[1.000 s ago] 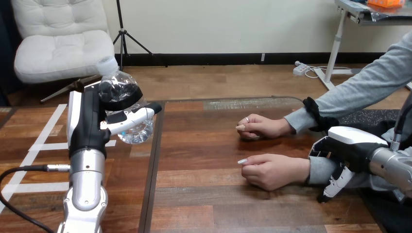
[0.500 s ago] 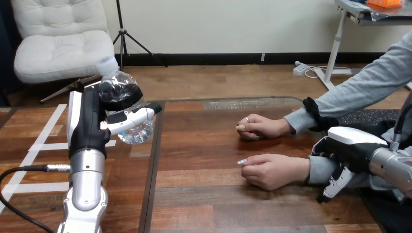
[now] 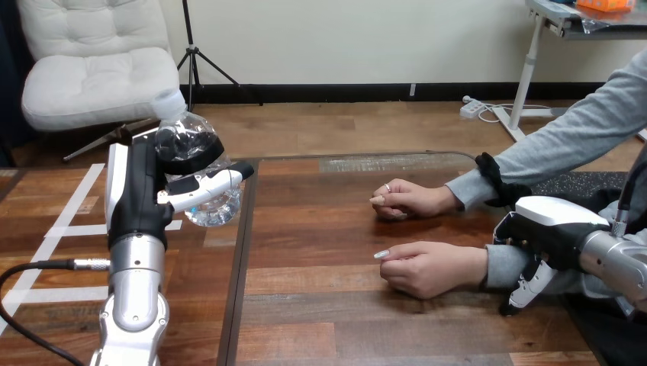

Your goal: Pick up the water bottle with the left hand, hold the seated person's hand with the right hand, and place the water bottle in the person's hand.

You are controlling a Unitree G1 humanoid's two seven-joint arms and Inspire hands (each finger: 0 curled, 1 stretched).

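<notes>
A clear water bottle with a white cap is up off the table at the left, tilted. My left hand is shut on it, with the thumb across its front. The person's two hands rest on the table at the right, both loosely curled. The nearer hand lies palm down, and the farther one lies behind it. My right hand sits against the grey sleeve of the nearer forearm, just behind the wrist. Its fingers are closing around the sleeve there.
A dark seam runs front to back between two table tops. White tape strips mark the left top. A black cable leads to my left forearm. Bare wood lies between the bottle and the person's hands.
My right hand has shifted slightly to the right along the person's sleeve. The bottle, my left hand and the person's hands have stayed put.
</notes>
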